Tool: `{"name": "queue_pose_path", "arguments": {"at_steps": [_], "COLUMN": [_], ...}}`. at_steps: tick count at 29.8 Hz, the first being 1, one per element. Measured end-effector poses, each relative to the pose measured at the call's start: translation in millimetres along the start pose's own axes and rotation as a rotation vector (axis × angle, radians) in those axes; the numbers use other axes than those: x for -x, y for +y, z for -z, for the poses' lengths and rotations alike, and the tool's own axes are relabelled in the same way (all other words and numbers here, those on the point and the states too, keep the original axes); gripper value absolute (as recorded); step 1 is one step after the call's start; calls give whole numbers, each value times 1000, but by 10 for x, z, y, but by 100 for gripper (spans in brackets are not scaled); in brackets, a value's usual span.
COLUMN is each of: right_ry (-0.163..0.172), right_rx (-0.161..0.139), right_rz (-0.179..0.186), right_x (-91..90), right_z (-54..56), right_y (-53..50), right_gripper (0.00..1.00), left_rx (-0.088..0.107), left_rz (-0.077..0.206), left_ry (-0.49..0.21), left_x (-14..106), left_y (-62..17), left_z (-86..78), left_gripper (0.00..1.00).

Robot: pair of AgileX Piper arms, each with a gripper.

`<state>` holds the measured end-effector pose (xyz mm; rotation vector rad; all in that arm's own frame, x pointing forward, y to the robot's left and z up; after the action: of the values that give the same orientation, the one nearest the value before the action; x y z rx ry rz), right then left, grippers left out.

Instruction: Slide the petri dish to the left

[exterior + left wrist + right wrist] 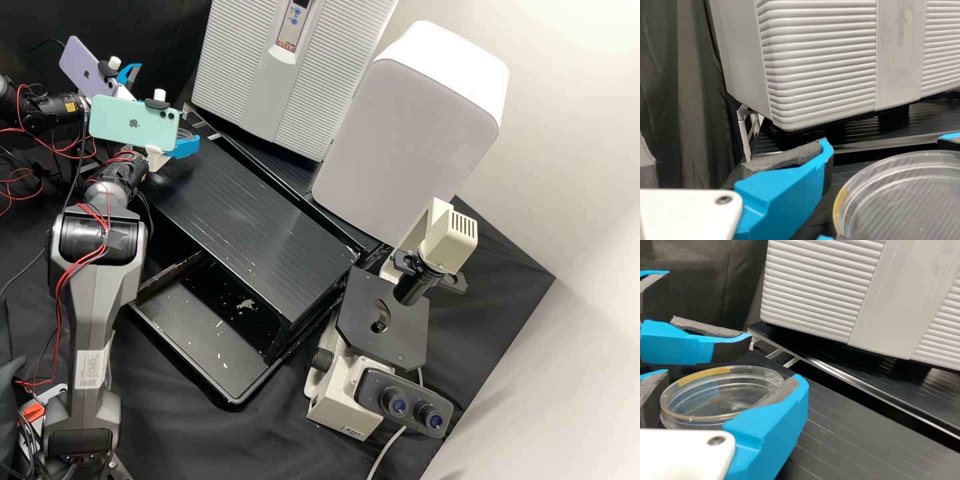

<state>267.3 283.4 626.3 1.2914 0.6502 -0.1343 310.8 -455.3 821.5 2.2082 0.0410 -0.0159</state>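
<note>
A clear petri dish (pixel 715 395) with a yellow mark on its rim stands on the black ribbed platform (pixel 865 440). My right gripper (pixel 722 387) straddles it, and both grey pads (pixel 780 390) touch the rim. The left gripper (pixel 705 310) is open just beyond the dish, with its nearer finger (pixel 695 342) along the dish's far rim. In the left wrist view the dish (pixel 905 200) lies right beside that blue finger (pixel 785 192). In the high view a teal phone (pixel 133 123) on an arm hides the dish; a blue finger (pixel 183 145) pokes out under it.
A ribbed white device (pixel 287 67) stands at the back of the platform (pixel 253 227), with a smooth white box (pixel 413 120) to its right. A microscope (pixel 393 333) sits at the front right. A shallow black tray (pixel 200 333) lies below the platform's front edge.
</note>
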Motion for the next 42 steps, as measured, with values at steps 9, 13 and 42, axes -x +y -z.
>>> {"name": "queue_pose_path", "arguments": {"at_steps": [9,13,42], "right_ry": [0,7,21], "right_rx": [0,7,33], "right_rz": [0,2,10], "right_x": [0,4,27], "right_z": [0,15,16], "right_y": [0,-9,-49], "right_gripper": [0,0,100], "left_rx": [0,0,0], "left_rz": [0,0,0], "left_ry": [0,0,0], "left_x": [0,0,0], "left_y": [0,0,0], "left_z": [0,0,0], "left_gripper": [100,100,100]}}
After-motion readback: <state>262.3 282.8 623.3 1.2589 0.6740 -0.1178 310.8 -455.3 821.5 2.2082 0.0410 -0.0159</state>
